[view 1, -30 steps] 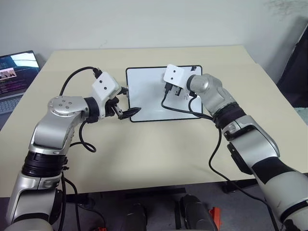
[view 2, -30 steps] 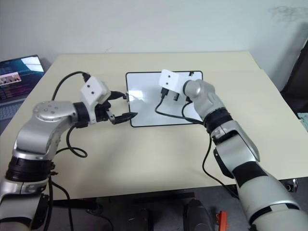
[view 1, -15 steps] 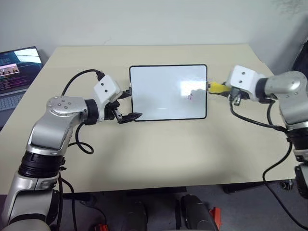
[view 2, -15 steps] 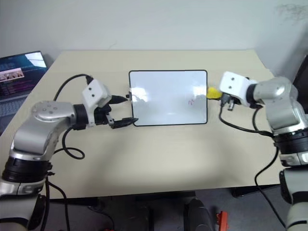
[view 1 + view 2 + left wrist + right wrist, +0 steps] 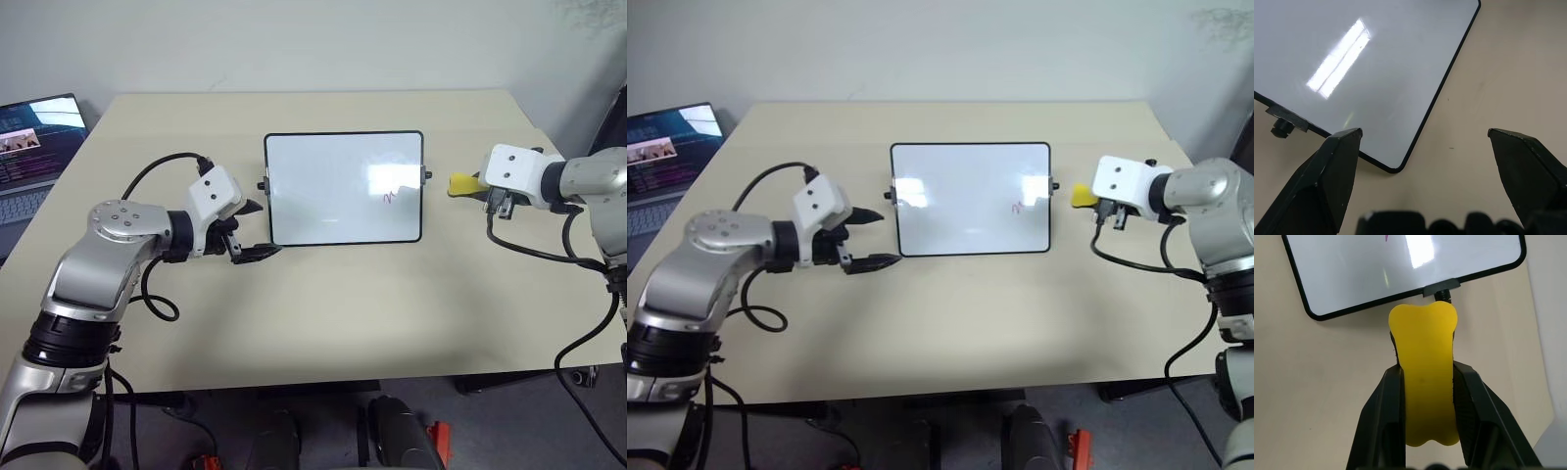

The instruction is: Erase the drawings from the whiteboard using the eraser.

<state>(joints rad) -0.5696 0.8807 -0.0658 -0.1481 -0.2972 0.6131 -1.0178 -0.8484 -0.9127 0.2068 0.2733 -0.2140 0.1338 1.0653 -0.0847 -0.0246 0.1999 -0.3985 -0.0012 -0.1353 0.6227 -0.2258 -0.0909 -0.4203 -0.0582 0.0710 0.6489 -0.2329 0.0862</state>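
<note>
Right pincer (image 5: 1425,382) swung off whiteboard (image 5: 333,166), clenching eraser (image 5: 1424,382); left pincer (image 5: 1425,142) open; red scribble (image 5: 389,197) unreadable.

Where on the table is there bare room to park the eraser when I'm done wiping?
Bare tabletop runs along the whole near side, between the whiteboard and the table's front edge. The far strip behind the board is bare too. The left gripper, jaws open, crowds the board's near left corner; the right gripper holds the eraser just off the right edge.

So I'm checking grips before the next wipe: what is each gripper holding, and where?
The right gripper clamps the yellow eraser by its long sides, mid-body. The left gripper is open, holding nothing.
</note>
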